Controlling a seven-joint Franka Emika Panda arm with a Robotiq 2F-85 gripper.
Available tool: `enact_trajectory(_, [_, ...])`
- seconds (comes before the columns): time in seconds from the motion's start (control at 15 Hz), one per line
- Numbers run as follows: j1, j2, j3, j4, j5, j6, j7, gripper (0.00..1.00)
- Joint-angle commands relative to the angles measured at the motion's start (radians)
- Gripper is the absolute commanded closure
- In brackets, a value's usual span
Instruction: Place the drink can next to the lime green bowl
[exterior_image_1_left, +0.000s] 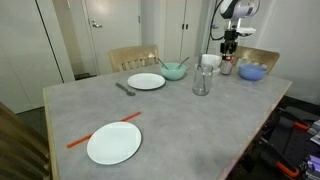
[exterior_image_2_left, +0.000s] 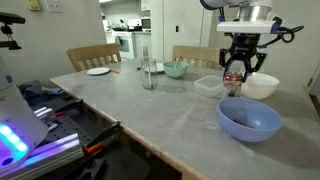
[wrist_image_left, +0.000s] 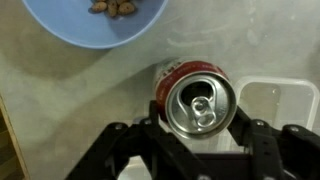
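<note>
The drink can (wrist_image_left: 198, 100) is red with a silvery top and stands upright between my gripper's (wrist_image_left: 198, 128) two black fingers, which press on its sides. In both exterior views the can (exterior_image_1_left: 227, 67) (exterior_image_2_left: 233, 83) hangs under the gripper (exterior_image_1_left: 229, 52) (exterior_image_2_left: 234, 68) at the far end of the table, at or just above the surface. The lime green bowl (exterior_image_1_left: 174, 71) (exterior_image_2_left: 176, 69) sits apart from the can, beyond a clear glass (exterior_image_1_left: 202, 82) (exterior_image_2_left: 149, 70).
A light blue bowl (wrist_image_left: 95, 20) (exterior_image_2_left: 250, 118) (exterior_image_1_left: 252, 72) holding brown bits lies close to the can. A white square container (wrist_image_left: 275, 100) (exterior_image_2_left: 208, 86) and a white bowl (exterior_image_2_left: 262, 86) are next to it. White plates (exterior_image_1_left: 146, 81) (exterior_image_1_left: 113, 143) are on the table.
</note>
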Motion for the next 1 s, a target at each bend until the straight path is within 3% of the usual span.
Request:
enact_trajectory(0.0, [0.047,-0.075,-0.020,-0.048,-0.057,-0.023,0.052,0.59])
enact_trajectory(0.47, [0.153,-0.193,-0.042,-0.071,-0.205,-0.052,0.180,0.59])
enact_trajectory(0.93, [0.208,-0.266,0.012,-0.108,-0.150,-0.079,0.173,0.59])
